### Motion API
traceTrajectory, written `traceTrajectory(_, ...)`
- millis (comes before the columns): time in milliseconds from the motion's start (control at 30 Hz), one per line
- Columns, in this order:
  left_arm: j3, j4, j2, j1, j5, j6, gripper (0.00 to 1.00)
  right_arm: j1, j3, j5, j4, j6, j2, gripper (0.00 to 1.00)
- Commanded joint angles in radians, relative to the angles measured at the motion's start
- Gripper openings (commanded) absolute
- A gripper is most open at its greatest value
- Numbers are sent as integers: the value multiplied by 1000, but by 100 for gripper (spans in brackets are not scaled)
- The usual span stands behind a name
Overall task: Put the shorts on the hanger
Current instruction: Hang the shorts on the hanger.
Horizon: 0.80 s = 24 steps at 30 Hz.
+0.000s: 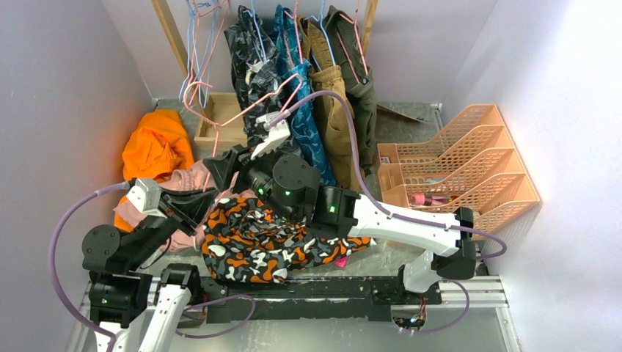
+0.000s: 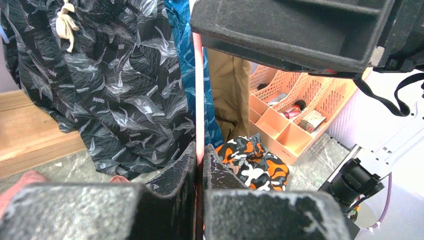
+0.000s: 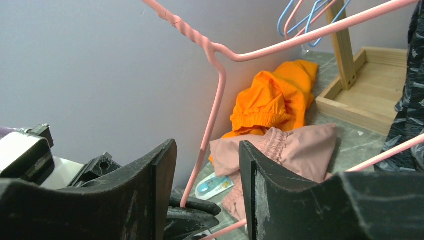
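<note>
The left hand is clamped on the pink hanger, whose wire also passes untouched between the parted fingers of the right hand, while the shorts lie heaped on the desk far below both hands.

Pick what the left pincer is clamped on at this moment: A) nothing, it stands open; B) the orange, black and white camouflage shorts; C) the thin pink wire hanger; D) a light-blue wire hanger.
C: in the left wrist view the left pincer is shut, with the thin pink wire hanger rising straight up from between its fingers. The orange, black and white camouflage shorts lie apart from it, farther off.
</note>
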Motion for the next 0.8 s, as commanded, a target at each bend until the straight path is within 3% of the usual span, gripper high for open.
traceTrajectory(0, 44, -12, -19, -6, -4, -9, 7, 3, 5, 3, 75, 16, 4, 50)
traceTrajectory(167, 77, -29, -24, -6, -3, -8, 7, 4, 42, -20, 73, 18, 27, 42)
traceTrajectory(467, 66, -45, -51, -6, 4, -2, 7, 4, 38, -75, 100, -3, 39, 5)
traceTrajectory(533, 63, -52, -54, -5, 2, 1, 11, 3, 24, -94, 121, -14, 30, 0)
traceTrajectory(567, 64, -55, -55, -6, 1, 1, 18, 2, 17, -102, 126, -20, 23, 0)
traceTrajectory(667, 77, -67, -56, -6, -7, 3, 52, 4, -17, -128, 140, -51, -18, 0)
traceTrajectory(733, 98, -86, -62, -6, -33, 6, 88, 3, -49, -157, 125, -75, -56, 0)
traceTrajectory(767, 112, -99, -66, -7, -44, 10, 96, 2, -61, -178, 98, -94, -79, 0)
